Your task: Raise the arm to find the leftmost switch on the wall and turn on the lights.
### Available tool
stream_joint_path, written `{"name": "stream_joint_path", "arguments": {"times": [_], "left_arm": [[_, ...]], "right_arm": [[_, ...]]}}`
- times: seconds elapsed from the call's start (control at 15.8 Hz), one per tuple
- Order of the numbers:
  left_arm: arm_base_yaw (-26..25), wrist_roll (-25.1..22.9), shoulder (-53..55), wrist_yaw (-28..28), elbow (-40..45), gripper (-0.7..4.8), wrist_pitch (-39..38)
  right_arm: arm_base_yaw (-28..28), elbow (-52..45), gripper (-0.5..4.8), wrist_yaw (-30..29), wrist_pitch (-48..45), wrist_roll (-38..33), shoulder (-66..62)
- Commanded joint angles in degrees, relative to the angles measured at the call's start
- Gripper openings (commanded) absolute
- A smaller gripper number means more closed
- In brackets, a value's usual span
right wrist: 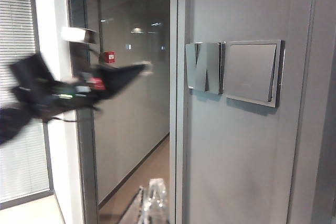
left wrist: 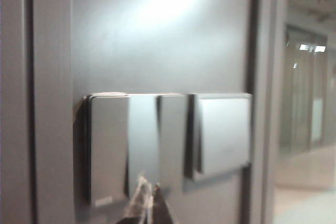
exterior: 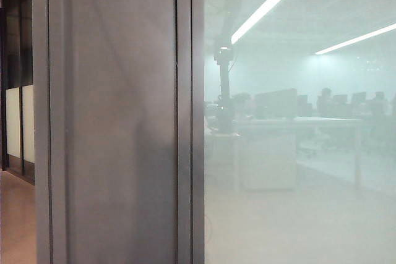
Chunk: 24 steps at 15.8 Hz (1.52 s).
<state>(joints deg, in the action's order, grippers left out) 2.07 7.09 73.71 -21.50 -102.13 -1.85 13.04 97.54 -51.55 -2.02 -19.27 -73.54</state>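
Leftmost switch (left wrist: pixel 107 148) on the grey wall panel (left wrist: pixel 157 35), with the left gripper (left wrist: pixel 149 207) just below the switch bank.

It is the end rocker of a row of narrow rockers, with a square plate (left wrist: pixel 223 132) just beside them. The left gripper's blurred tips sit close in front of the row's lower edge; whether they are parted cannot be told. From the right wrist, the right gripper (right wrist: pixel 152 200) hangs low beside the panel's edge, its spread also unclear, and a blurred dark arm (right wrist: pixel 68 95) points toward the wall, short of the switches. In the exterior view the arm is a hazy upright silhouette in the frosted glass (exterior: pixel 297 214), near monitors (exterior: pixel 275 103).
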Motion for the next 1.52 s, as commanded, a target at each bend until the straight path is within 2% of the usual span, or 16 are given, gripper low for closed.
{"name": "stream_joint_path", "arguments": {"times": [0.06,0.19,0.32,0.57,0.7,0.89,1.01,1.27,1.39,1.52], "left_arm": [[-0.04,-7.17,-5.90,-0.17,-0.11,-0.06,-9.94],[-0.07,-7.65,-11.65,0.17,3.32,-0.06,-14.64],[-0.07,-8.17,-17.94,4.35,10.01,-0.06,-14.45],[-0.07,-7.98,-35.95,13.09,32.11,-0.06,-12.11],[-0.07,-8.61,-43.17,17.03,42.10,-0.06,-10.84],[-0.07,-7.37,-50.88,18.95,54.58,-0.06,-10.88],[-0.07,-3.96,-52.59,18.93,62.16,-0.06,-8.83],[-0.02,4.85,-52.87,17.25,76.59,-0.06,0.00],[-0.04,5.14,-52.87,17.16,80.08,-0.06,3.74],[-0.04,5.11,-52.87,17.14,81.11,-0.06,4.15]], "right_arm": [[0.00,0.24,-0.01,0.11,0.55,-0.22,0.28],[0.00,0.24,-0.01,0.33,2.01,-0.20,0.31],[0.00,0.24,-0.01,0.42,2.95,-0.20,0.31],[0.00,0.24,-0.01,0.26,6.03,0.48,0.37],[0.00,0.24,-0.01,0.98,10.69,4.24,0.61],[0.00,0.11,-0.01,12.37,26.38,15.26,2.82],[0.00,-1.81,-0.01,14.64,31.28,18.05,4.92],[0.00,-13.97,-0.01,22.80,30.82,17.99,13.66],[0.00,-21.99,-0.01,26.12,29.59,17.97,19.89],[0.00,-30.36,-0.01,30.32,27.67,17.29,27.39]]}}
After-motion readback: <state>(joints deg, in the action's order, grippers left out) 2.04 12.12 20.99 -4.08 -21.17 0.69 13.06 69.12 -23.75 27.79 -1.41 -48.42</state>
